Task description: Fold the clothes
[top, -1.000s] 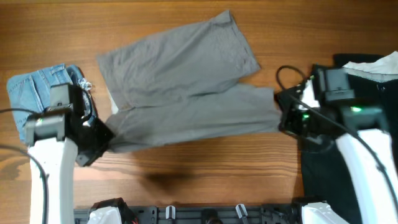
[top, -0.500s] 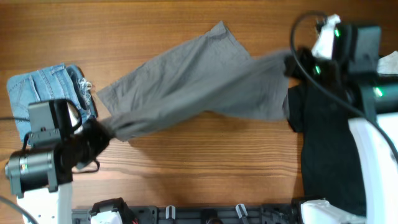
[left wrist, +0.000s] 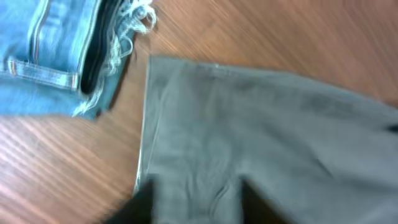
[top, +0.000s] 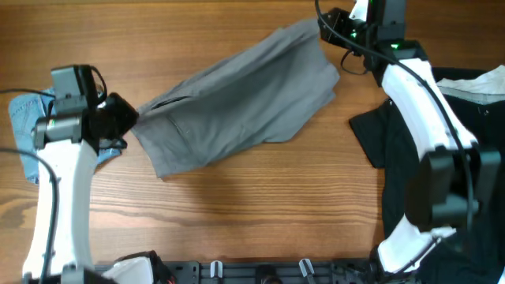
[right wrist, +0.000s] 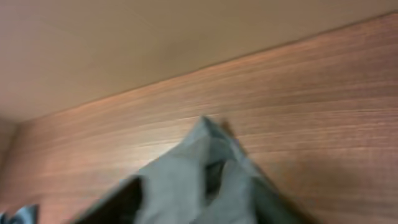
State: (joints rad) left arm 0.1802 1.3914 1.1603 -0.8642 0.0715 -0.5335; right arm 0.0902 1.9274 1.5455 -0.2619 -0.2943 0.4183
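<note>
The task is at an early stage, judging by the one garment in hand and the two untouched. The left gripper (top: 126, 120) has its jaws above the waist end of the grey trousers (top: 237, 102). They are opening to let go of the cloth, though the blurred left wrist view leaves the exact gap unclear. The right gripper (top: 330, 28) sits near the far edge, right of centre. Its jaws are opening to release a leg end, which rises to a taut peak in its wrist view. Between them the trousers lie doubled lengthwise on the desk (top: 237, 229), one leg over the other. They slant from the left side up toward the far edge. That first fold appears done, but the crosswise fold is not. The denim shorts (top: 17, 118) lie bunched at the left edge, just beside the left gripper. The black garment (top: 410, 166) is spread along the right edge, and both are yet to be folded.
</note>
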